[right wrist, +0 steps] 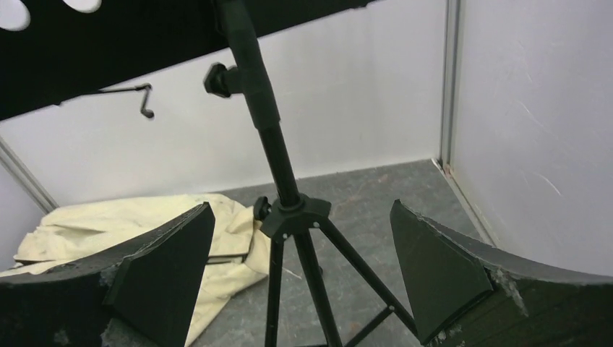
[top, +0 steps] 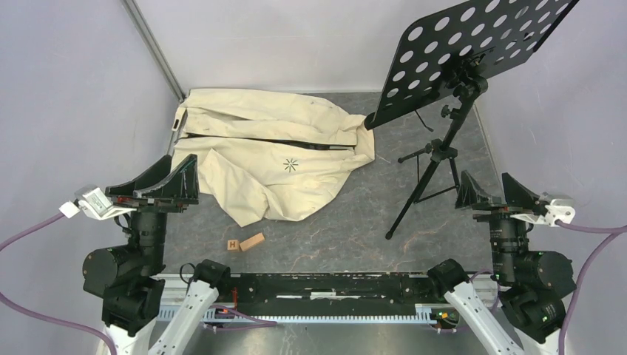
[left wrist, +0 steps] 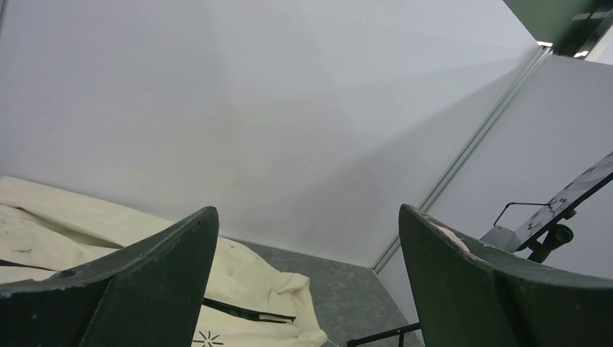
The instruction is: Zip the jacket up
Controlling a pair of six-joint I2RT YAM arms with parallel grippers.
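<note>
The cream jacket [top: 273,148] lies crumpled at the back left of the grey table, with its black starburst logo [top: 290,164] facing up. A dark zipper line [top: 296,142] runs across it from left to right. My left gripper [top: 182,160] hovers open at the jacket's near left edge and holds nothing. In the left wrist view the left gripper [left wrist: 307,210] points over the jacket [left wrist: 246,278] toward the back wall. Far from the jacket, my right gripper [top: 484,181] stands open at the right. In the right wrist view the right gripper [right wrist: 302,206] is empty, and the jacket [right wrist: 108,220] lies beyond it.
A black music stand [top: 473,52] on a tripod [top: 429,174] stands right of the jacket, directly ahead of my right gripper; its pole [right wrist: 271,130] runs down the middle of the right wrist view. Two small wooden blocks [top: 251,241] lie near the front. Grey walls close in the table.
</note>
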